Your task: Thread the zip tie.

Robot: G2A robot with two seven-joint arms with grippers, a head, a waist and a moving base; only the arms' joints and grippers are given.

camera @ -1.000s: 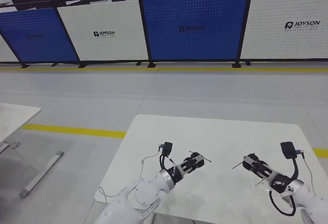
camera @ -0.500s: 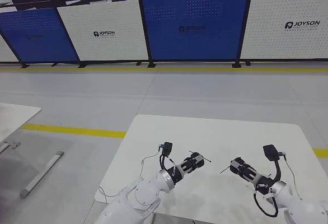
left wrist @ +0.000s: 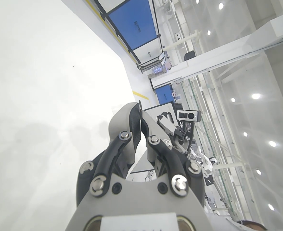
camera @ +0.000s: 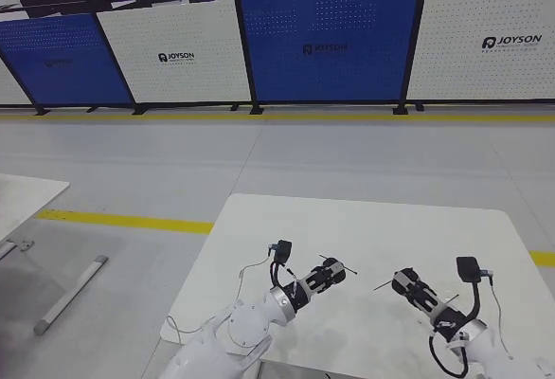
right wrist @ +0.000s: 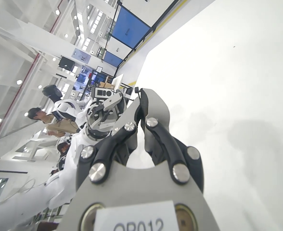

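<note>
Left tool (camera: 335, 272), zip tie (camera: 350, 270) — white table (camera: 372, 227)

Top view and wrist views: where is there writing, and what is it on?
White wall panels: a dark logo and one word each.
Blue wall panels: faint print, too blurred to read.
Right wrist label on the right gripper: letters and digits, cut by the picture's edge.
Left wrist label on the left gripper: print cut off, unreadable.

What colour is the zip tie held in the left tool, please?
Black: the zip tie shows best in the top view.
</note>
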